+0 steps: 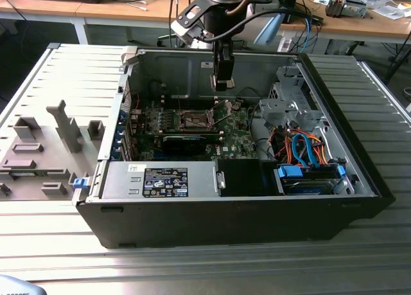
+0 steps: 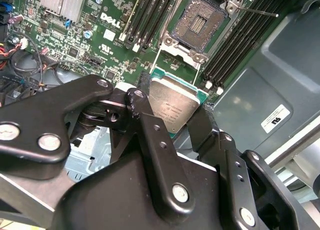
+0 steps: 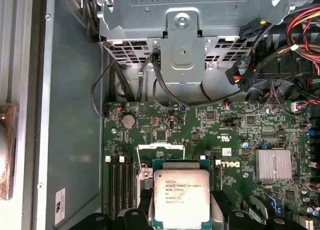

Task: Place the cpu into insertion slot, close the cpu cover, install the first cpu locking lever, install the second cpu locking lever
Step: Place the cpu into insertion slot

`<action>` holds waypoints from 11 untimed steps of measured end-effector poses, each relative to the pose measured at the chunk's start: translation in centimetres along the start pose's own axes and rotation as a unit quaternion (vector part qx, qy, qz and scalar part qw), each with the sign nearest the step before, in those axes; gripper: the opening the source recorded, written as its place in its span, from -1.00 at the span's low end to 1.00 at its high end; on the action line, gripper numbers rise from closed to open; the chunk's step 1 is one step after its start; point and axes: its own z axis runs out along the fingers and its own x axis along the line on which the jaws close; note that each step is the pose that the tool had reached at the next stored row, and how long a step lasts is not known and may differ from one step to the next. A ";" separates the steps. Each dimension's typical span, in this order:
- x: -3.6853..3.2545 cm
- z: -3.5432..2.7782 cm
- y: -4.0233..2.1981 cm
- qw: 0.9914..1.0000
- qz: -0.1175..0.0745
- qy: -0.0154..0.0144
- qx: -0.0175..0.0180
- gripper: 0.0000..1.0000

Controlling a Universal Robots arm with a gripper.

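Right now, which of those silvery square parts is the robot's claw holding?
The cpu, the flat chip with a metal top, clamped in the gripper above the motherboard. The insertion slot and the ribbed heatsink sit on it.

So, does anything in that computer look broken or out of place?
Nothing looks damaged. The cpu is simply out of its insertion slot, gripped by the claw above the motherboard. The slot sits bare with its cpu cover open.

Fine print on cpu (image 3: 181, 199); white logo (image 3: 231, 165) on mobo (image 3: 200, 125).
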 end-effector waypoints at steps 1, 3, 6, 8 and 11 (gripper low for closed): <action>0.00 0.00 0.00 1.000 0.000 0.000 0.000 0.08; 0.00 0.01 0.00 1.000 0.000 0.000 0.000 0.08; 0.00 0.03 0.00 1.000 0.000 0.000 0.000 0.08; 0.00 0.06 0.00 1.000 0.000 0.000 0.000 0.08; 0.00 0.11 -0.01 1.000 0.000 0.000 0.000 0.08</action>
